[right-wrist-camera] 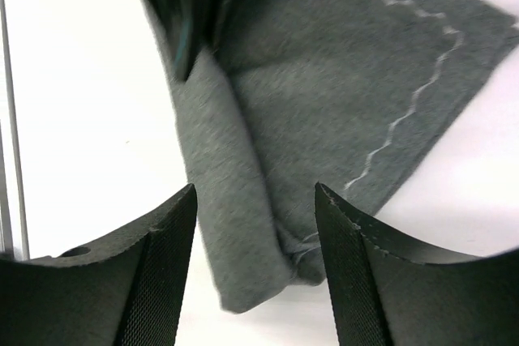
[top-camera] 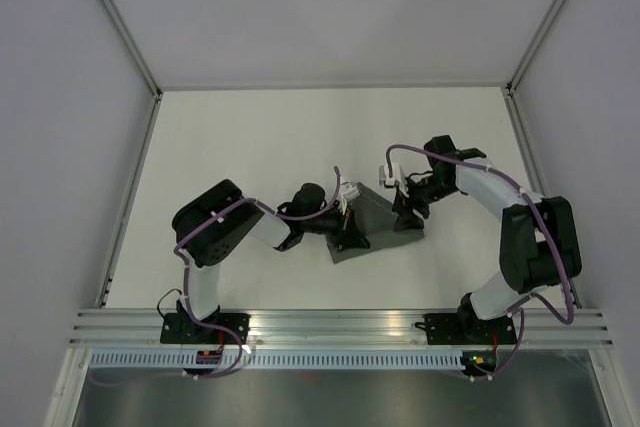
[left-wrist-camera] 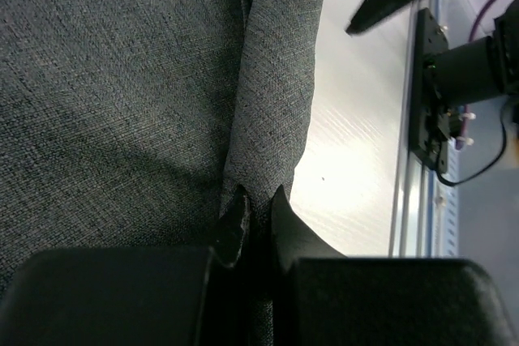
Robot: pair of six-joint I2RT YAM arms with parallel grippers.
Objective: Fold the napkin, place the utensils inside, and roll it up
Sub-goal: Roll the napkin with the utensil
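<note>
The napkin (top-camera: 378,215) lies mid-table, partly rolled, the roll running left to right and a flat corner pointing far. The left gripper (left-wrist-camera: 255,208) pinches the roll's left end. The right gripper (right-wrist-camera: 255,192) stands spread over its right end. White table (top-camera: 250,147), pale grey walls (top-camera: 60,97).

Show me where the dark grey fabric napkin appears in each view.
Top external: dark grey fabric napkin on white table, centre.
Left wrist: fills left and middle, fold pinched by left gripper.
Right wrist: centre to upper right, roll between the open right gripper.
Shared landmark: wavy light stitching, in both wrist views.
</note>
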